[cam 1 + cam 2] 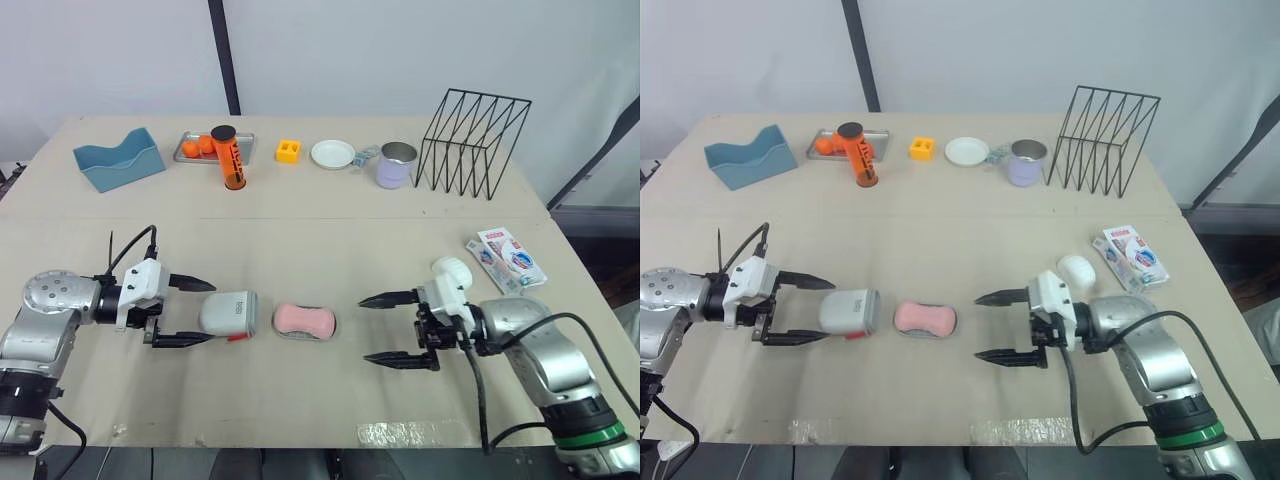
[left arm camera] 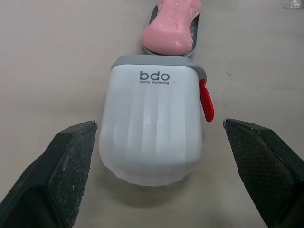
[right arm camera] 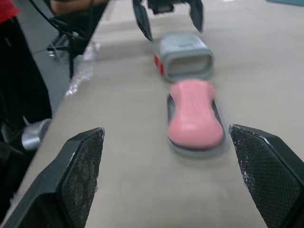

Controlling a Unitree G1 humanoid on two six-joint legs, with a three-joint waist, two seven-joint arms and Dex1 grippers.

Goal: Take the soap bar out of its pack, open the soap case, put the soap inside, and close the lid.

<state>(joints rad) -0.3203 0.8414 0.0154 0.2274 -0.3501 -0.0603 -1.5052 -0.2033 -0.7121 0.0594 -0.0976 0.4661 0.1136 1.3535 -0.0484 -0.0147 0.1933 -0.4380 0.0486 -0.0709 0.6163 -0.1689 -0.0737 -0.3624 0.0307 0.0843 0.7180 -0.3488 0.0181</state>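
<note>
Soap unpacked and on its tray, cover not yet on

The left tool [image 1: 210, 312] is wide open, gripping nothing, its tips flanking the closed end of the white case cover [image 2: 152, 128], which lies on its side on the bench [image 1: 300, 240]. Just beside the cover's open mouth, the pink soap [image 1: 304, 319] rests on the grey case tray [image 1: 306, 339]. The right tool [image 1: 364, 329] is also spread and empty, apart from the tray. The pack [image 1: 508, 258] lies far right. I judge unpacking, opening and placing done; closing remains.
</note>
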